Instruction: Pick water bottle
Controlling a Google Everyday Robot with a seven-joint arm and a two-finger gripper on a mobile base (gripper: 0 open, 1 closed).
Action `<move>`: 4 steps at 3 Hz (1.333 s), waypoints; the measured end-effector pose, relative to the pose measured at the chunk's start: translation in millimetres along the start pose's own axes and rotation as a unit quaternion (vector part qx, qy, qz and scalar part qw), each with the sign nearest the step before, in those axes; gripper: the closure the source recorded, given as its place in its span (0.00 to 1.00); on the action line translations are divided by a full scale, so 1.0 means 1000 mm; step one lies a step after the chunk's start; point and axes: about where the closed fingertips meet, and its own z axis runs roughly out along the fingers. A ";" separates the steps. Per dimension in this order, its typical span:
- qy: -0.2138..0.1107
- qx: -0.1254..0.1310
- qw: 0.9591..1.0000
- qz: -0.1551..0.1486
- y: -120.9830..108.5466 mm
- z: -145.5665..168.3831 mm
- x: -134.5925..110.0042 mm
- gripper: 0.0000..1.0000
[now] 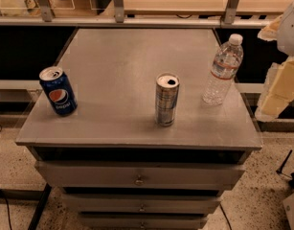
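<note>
The water bottle (223, 69) is clear ribbed plastic with a white cap and a thin red-and-white label band. It stands upright near the right edge of the grey cabinet top (122, 66). My gripper (279, 91) shows as cream and white parts at the right edge of the view. It is off the cabinet's right side, to the right of the bottle and apart from it, and holds nothing that I can see.
A slim silver can (166, 99) stands open-topped in the front middle of the top. A blue Pepsi can (58, 90) stands at the front left. Drawers (137, 176) are below the top. A rail and shelf (175, 13) run behind it.
</note>
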 end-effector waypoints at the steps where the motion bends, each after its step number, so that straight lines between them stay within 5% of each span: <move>1: -0.031 0.016 0.999 0.019 -0.024 0.005 -0.004 0.00; 3: -0.135 0.018 0.989 0.062 -0.065 0.037 -0.030 0.00; 4: -0.158 0.038 0.985 0.063 -0.079 0.046 -0.043 0.18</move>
